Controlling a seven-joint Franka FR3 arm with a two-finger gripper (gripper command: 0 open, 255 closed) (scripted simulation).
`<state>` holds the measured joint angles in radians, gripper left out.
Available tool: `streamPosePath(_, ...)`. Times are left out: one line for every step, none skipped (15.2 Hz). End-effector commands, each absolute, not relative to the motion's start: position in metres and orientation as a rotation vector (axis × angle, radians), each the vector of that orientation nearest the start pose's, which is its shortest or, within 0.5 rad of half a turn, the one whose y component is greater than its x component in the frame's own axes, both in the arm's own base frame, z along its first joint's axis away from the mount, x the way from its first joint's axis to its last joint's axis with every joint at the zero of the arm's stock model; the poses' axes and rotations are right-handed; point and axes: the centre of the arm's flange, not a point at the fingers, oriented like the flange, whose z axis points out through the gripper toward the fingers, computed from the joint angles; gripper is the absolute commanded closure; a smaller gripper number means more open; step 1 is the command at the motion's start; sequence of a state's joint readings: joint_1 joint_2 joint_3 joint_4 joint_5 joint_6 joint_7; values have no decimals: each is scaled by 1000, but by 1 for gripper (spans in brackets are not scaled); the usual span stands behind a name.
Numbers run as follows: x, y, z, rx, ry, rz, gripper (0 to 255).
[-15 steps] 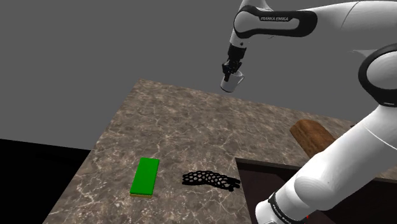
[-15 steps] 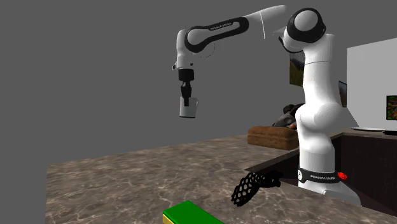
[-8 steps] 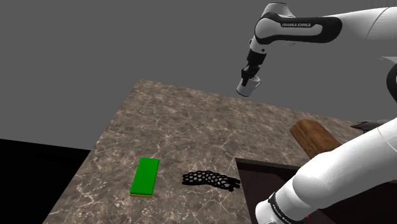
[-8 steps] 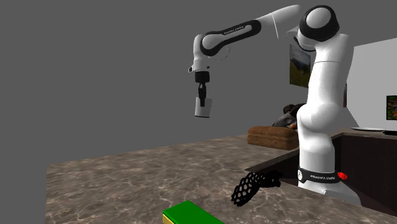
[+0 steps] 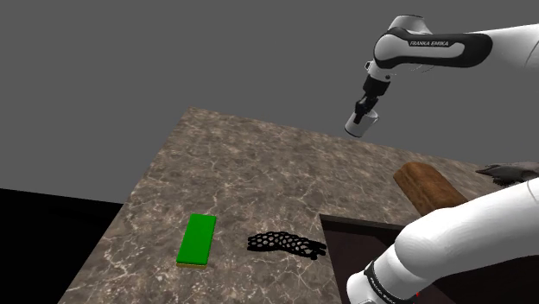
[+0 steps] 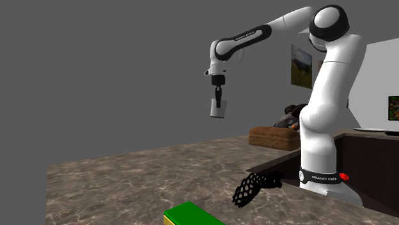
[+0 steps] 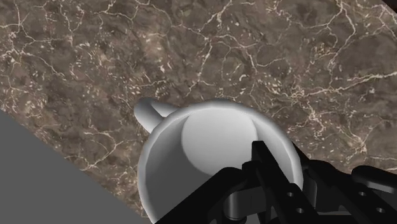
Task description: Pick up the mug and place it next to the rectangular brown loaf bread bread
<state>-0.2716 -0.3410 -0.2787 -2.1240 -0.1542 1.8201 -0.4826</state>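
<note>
A plain light-grey mug (image 5: 362,123) (image 6: 219,108) hangs high above the brown marble counter (image 5: 259,181), near its far edge. My black gripper (image 5: 367,109) (image 6: 219,98) is shut on the mug's rim. In the wrist view one finger (image 7: 273,172) reaches inside the mug (image 7: 210,146), whose handle points away from the fingers. The brown loaf (image 5: 425,186) (image 6: 272,136) lies on the counter toward the shoulder view's right, lower than the mug and apart from it.
A flat green block (image 5: 198,239) (image 6: 192,214) and a black mesh object (image 5: 285,243) (image 6: 256,186) lie near the counter's front. A dark recessed sink (image 5: 341,246) adjoins my stand. Beyond the counter's left edge is a black area.
The arm has carried the mug toward the shoulder view's right, closer to the loaf, staying at about the same height. The grip is unchanged.
</note>
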Motion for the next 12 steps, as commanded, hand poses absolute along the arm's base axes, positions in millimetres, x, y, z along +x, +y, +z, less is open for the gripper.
streamPosePath(361,-279,548,-3205,26,8,255)
streamPosePath(352,-289,549,-3205,26,8,255)
streamPosePath(342,-298,549,-3205,26,8,255)
streamPosePath(333,-307,549,-3205,26,8,255)
streamPosePath(323,-316,549,-3205,26,8,255)
streamPosePath(314,-325,549,-3205,26,8,255)
streamPosePath(304,-334,549,-3205,26,8,255)
streamPosePath(295,-343,549,-3205,26,8,255)
streamPosePath(285,-353,549,-3205,26,8,255)
streamPosePath(276,-362,549,-3205,26,8,255)
streamPosePath(262,-375,549,-3205,26,8,255)
streamPosePath(262,-375,543,-3205,26,8,255)
